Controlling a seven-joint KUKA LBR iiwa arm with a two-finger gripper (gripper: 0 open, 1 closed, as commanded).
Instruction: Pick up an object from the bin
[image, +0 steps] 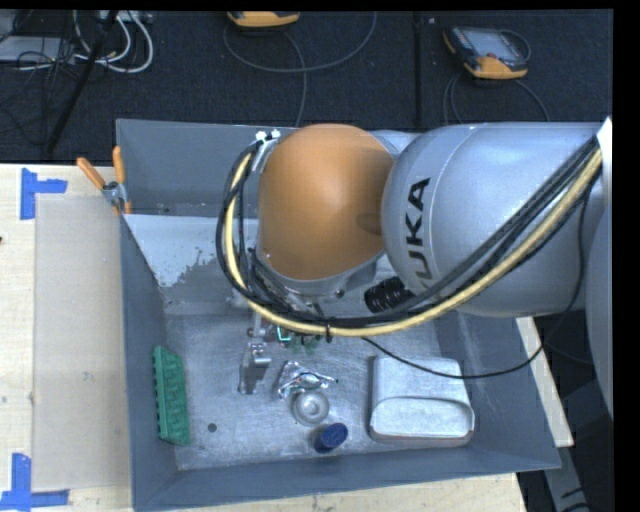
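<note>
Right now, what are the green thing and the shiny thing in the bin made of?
The green ridged bar looks like matte plastic: even colour, moulded ribs. The shiny silver piece seems metal or foil: bright glints.

Blk "UKA" on grey arm (500, 200) (KUKA logo, 1st ltr hidden).

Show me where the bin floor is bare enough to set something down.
Barest: the floor patch between the green strip and the pincer, running down to the near wall left of the blue cap. Crowded: the middle, where silver bits lie by the cap and the grey box.
</note>
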